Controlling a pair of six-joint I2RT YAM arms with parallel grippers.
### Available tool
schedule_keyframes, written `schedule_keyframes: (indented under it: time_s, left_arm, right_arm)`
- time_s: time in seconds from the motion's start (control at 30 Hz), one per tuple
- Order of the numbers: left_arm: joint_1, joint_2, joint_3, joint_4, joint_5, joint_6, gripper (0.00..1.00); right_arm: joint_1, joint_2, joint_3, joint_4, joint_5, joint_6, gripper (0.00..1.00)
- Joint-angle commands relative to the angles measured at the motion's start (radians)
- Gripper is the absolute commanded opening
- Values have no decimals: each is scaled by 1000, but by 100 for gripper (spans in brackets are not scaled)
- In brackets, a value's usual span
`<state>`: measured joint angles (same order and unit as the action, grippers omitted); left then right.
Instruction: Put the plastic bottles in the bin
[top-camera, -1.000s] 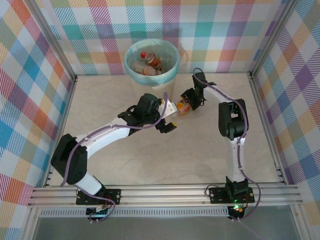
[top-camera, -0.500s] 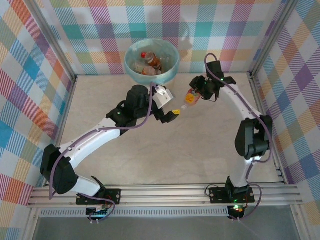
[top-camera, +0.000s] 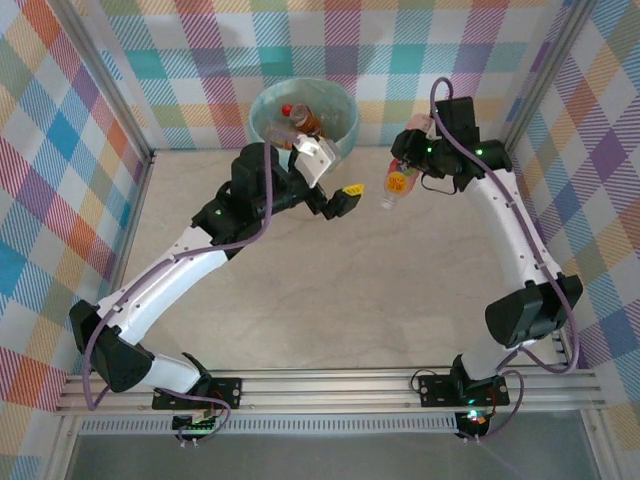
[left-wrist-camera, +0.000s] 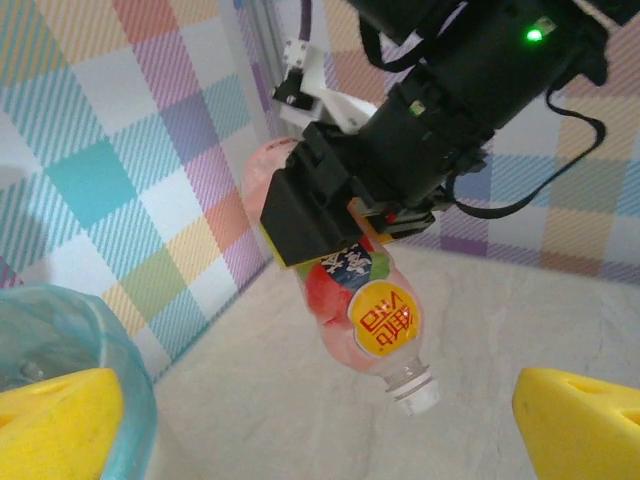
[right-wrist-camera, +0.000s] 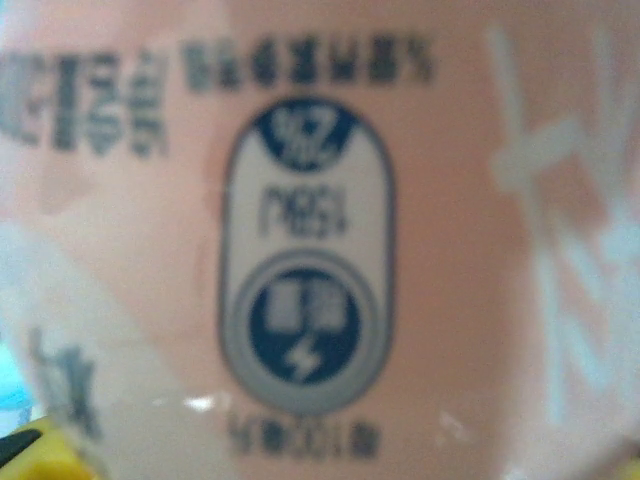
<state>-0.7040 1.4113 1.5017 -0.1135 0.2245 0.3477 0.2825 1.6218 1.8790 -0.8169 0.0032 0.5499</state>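
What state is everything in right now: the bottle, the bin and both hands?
Pink bottle: held in the air, neck pointing down, off to the side of the bin.
Bin: upright, liner folded over its rim, several bottles inside.
Right hand: shut on the pink bottle.
Left hand: open and empty, next to the bin.

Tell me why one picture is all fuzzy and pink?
Right wrist view: the pink bottle is very close to the lens, so its label blurs. Left wrist view: that bottle looks sharp, and its label is crisp. Top external view: evenly lit and clear, with only faint shadows.
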Motion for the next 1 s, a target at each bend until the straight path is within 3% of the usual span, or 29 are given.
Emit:
schedule_keyframes:
  time_s: [0.0, 0.33, 0.5, 0.67, 0.97]
  left_arm:
    - [17, -12, 91, -91, -61, -67, 100]
    - [157, 61, 366, -404, -221, -325, 100]
    - [250, 65, 349, -434, -192, -460, 100]
    - [311, 32, 284, -421, -180, -512, 100]
    - [348, -29, 203, -416, -200, -529, 100]
  right_arm:
    - [13, -9, 114, -59, -57, -36, 55]
    - [35, 219, 497, -36, -285, 109, 56]
    - [47, 382, 614, 70, -388, 233, 54]
    - [56, 558, 815, 95, -432, 289, 54]
    - [68, 673, 797, 215, -431, 360, 55]
